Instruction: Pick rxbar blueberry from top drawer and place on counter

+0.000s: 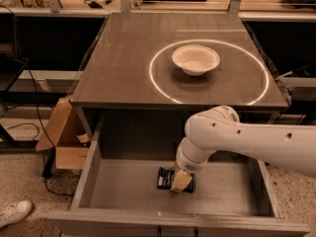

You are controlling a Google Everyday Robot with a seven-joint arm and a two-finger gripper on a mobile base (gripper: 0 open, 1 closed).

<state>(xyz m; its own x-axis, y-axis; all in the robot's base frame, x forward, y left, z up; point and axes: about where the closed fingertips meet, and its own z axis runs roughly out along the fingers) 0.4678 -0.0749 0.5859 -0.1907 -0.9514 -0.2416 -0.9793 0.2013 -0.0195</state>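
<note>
Pincer [181, 182] of the white robot arm [247, 138] hangs low inside the wide, shallow grey top drawer [123, 191], which stands open below the flat grey-brown rectangular table [123, 68]. Its tan tip lies over the right part of the small flat dark blue snack-bar wrapper [164, 177], which rests on the drawer floor near the middle, towards the front. The pincer has just shut, but whether it has hold of the wrapper cannot be told. The table bears a thin bright circle [150, 75], and a shallow white bowl [195, 59] stands inside that ring. Left of the drawer sits a brown cardboard box [66, 138], and a white shoe [15, 213] shows at the lower left corner.
</note>
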